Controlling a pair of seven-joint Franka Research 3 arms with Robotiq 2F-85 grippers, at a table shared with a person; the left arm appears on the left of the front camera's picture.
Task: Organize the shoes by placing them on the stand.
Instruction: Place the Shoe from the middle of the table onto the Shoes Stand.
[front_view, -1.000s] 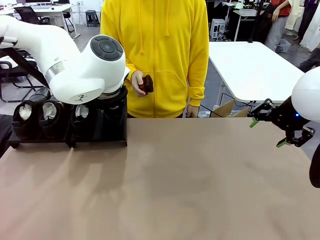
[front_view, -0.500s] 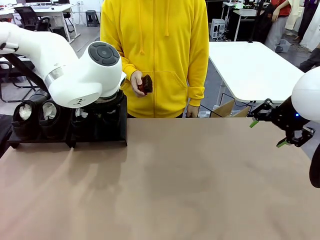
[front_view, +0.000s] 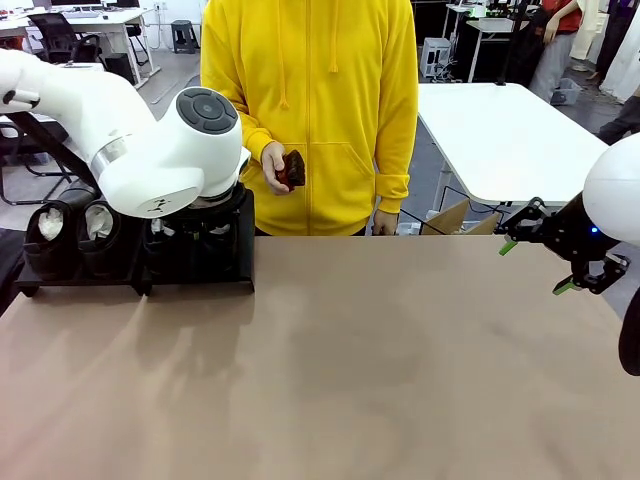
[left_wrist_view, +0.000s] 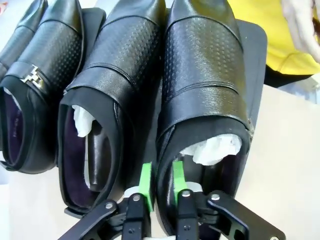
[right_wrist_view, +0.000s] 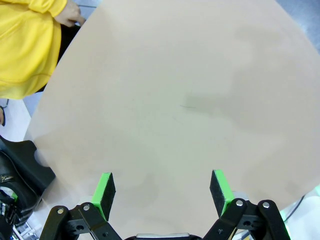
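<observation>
The last shoe (left_wrist_view: 205, 95) lies on the stand (left_wrist_view: 257, 60) at the table's far left, long axis running straight away from your left gripper (left_wrist_view: 161, 185), whose narrowly parted jaws straddle its heel rim; right gripper (right_wrist_view: 162, 192) hangs wide, empty, far off.

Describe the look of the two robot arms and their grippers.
Both arms are glossy white; the left arm has a dark round cap on its joint. The left gripper and right gripper are black linkages with screws and bright green finger pads.
</observation>
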